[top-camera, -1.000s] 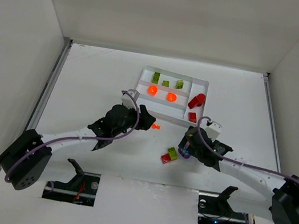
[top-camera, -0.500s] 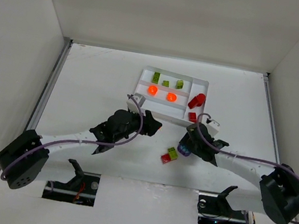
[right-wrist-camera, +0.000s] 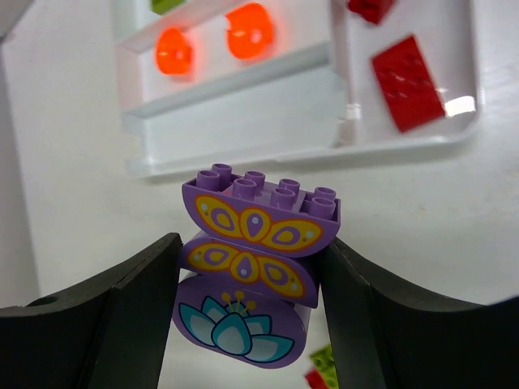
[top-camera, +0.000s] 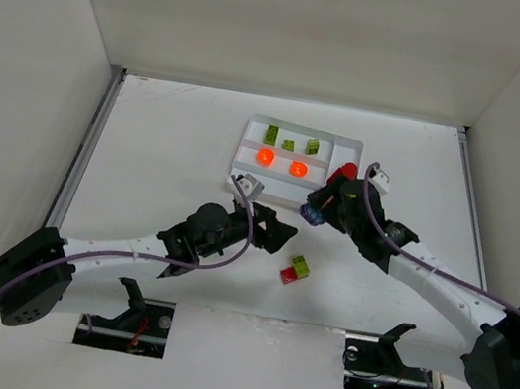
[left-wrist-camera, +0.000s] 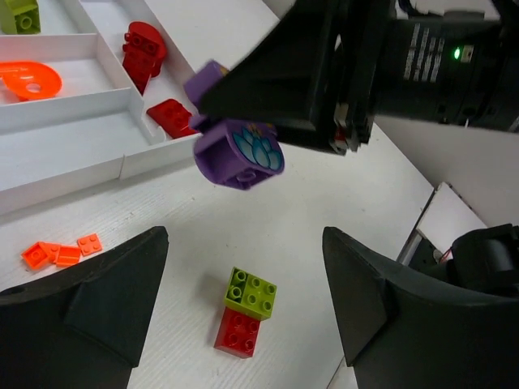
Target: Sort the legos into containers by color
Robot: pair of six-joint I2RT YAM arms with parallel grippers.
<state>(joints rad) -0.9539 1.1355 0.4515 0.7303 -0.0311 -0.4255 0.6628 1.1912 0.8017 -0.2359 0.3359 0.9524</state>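
My right gripper [top-camera: 324, 206] is shut on a purple lego stack [top-camera: 314, 216] printed with butterfly wings and a flower [right-wrist-camera: 251, 259], and holds it in the air just off the white tray's [top-camera: 281, 191] near edge. My left gripper [top-camera: 283, 239] is open and empty, above a lime green brick [left-wrist-camera: 251, 293] joined to a red brick [left-wrist-camera: 238, 334] on the table [top-camera: 295, 268]. The tray holds green bricks [top-camera: 289, 142] in the far slot, two orange round pieces [top-camera: 281, 162] in the middle slot and red pieces [top-camera: 342, 177] in the end slot. The near long slot [right-wrist-camera: 243, 121] shows empty.
Small orange flat pieces [left-wrist-camera: 61, 251] lie on the table near the tray's front wall, hidden under my left arm in the top view. The white enclosure walls stand close on the left, right and back.
My right gripper has lifted the purple stack off the table and carried it up toward the tray. My left gripper has moved right, toward the green and red bricks.
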